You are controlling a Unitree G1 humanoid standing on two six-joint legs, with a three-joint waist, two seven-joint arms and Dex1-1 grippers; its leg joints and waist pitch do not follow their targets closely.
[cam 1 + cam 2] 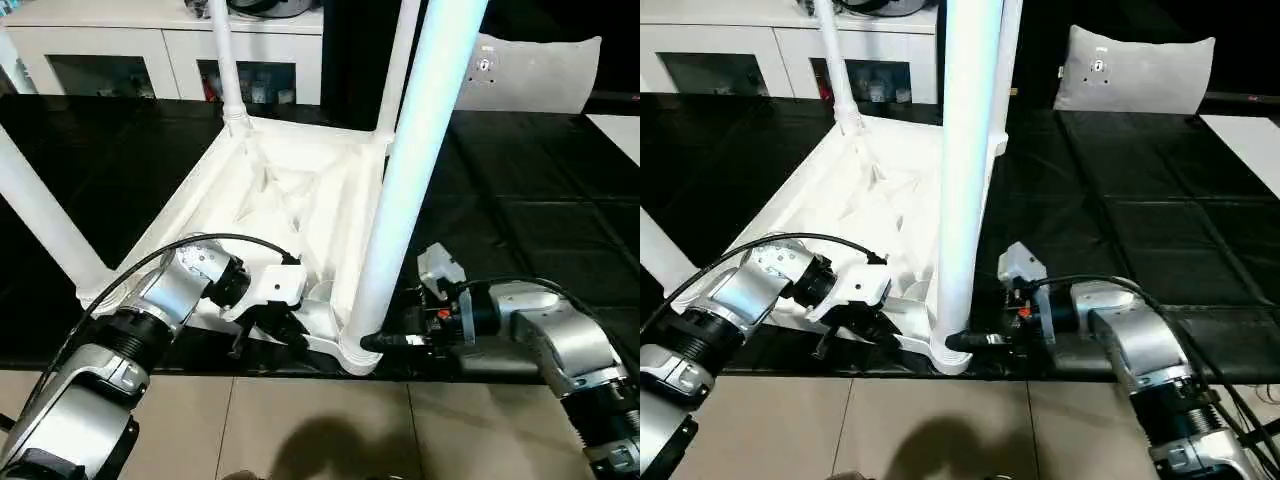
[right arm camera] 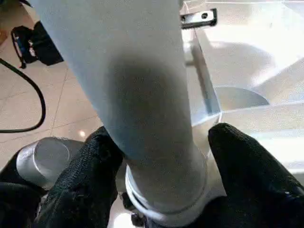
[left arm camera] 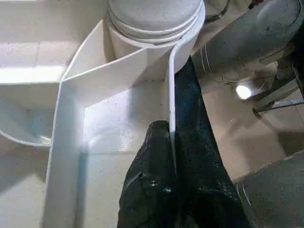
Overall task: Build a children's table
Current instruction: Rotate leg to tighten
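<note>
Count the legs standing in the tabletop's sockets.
4. Near right leg, between the right end effector's fingers; near left leg; far left leg; far right leg. All four corners show.

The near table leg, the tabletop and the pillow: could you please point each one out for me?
near leg [image 1: 405, 190], left eye view, on its white shaft.
tabletop [image 1: 300, 195], left eye view, on its ribbed underside.
pillow [image 1: 1135, 72], right eye view, on its grey-white front face.
</note>
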